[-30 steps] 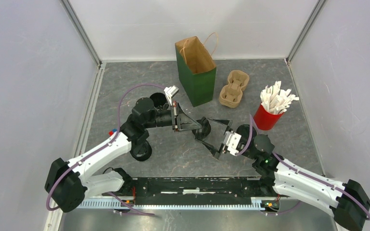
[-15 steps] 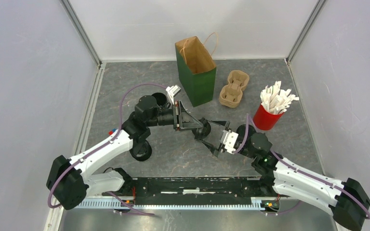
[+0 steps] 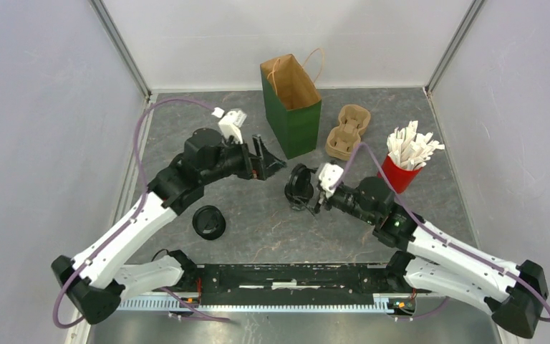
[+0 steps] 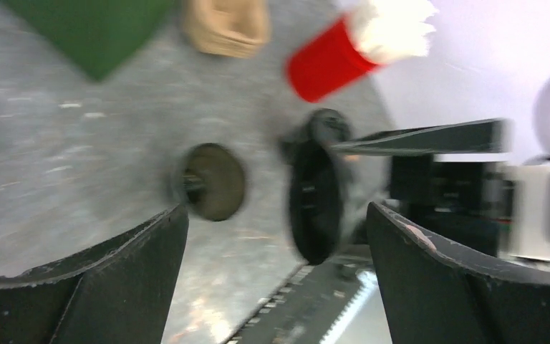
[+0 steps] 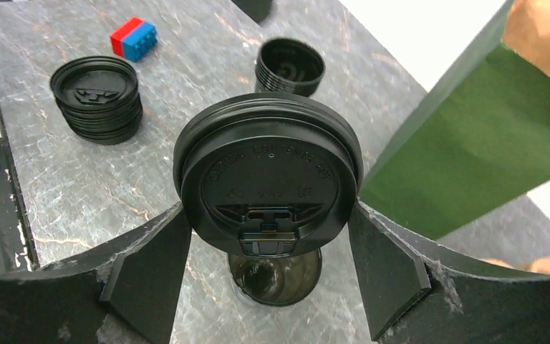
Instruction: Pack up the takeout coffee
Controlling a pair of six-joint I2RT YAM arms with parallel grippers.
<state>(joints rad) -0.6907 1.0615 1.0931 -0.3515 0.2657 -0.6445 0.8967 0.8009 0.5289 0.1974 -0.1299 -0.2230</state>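
Your right jaws grip only the coffee cup's lid, in the centre of the overhead view, below the green bag [image 3: 291, 107]. It looks light, thin-walled and smooth, so it may slip or dent; press gently on the lid rim. Your left jaws stand wide and empty.

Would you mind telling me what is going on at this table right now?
The right gripper holds a loose black coffee cup lid, tipped sideways, over the middle of the table. The left gripper is open and empty, facing it. The green paper bag stands open behind them, and the cup is not in it yet. A stack of spare lids sits near the left arm.
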